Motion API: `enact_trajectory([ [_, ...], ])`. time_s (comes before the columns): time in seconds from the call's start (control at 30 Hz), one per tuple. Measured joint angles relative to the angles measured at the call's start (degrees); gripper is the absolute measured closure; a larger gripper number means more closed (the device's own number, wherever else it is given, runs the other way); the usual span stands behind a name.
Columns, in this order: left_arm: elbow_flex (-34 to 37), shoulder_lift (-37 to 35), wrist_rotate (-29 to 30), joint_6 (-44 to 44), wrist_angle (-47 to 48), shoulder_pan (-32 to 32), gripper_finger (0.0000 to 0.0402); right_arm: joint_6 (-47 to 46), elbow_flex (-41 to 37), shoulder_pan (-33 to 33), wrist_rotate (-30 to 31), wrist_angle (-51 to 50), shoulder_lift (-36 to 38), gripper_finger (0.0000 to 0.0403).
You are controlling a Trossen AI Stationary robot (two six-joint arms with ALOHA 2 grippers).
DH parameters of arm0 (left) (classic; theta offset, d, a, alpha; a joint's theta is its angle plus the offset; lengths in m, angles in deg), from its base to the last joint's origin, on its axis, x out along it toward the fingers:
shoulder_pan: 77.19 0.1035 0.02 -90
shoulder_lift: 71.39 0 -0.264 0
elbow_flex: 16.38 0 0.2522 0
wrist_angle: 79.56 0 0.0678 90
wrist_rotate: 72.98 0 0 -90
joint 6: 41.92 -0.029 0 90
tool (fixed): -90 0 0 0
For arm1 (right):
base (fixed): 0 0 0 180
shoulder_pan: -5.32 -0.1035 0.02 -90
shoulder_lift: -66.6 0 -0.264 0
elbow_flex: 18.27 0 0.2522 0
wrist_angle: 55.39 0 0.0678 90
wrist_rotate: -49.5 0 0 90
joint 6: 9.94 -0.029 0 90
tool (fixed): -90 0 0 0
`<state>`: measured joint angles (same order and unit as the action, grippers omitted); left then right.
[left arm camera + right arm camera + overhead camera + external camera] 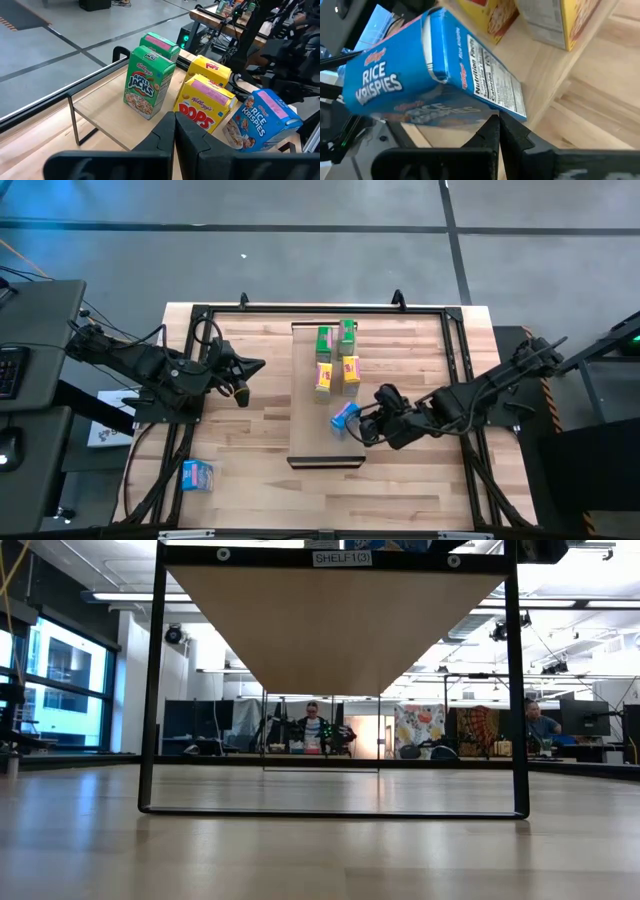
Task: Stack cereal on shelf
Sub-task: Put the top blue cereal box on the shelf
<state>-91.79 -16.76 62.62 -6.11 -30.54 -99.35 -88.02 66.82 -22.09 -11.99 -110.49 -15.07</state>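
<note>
Right gripper (362, 427) positioned over shelf (308, 435), fingers pressed together, tilted blue cereal box (344, 416) just beside fingertips, green and yellow boxes (336, 356) grouped beyond it, left gripper (240, 392) closed, held off shelf, second blue box (197, 475) on tabletop (260, 480) well apart.

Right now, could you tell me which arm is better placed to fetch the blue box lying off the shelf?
Left. The left gripper waits on that side of the table as the loose Rice Krispies box; the right gripper is beside the shelf.
</note>
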Motion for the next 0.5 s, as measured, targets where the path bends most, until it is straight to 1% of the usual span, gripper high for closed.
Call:
enact_trajectory([
  [0.5,0.0,0.0,0.0,0.0,0.0,0.0,0.0401,3.5,0.0,4.1,-0.1,0.7,0.0,0.0403],
])
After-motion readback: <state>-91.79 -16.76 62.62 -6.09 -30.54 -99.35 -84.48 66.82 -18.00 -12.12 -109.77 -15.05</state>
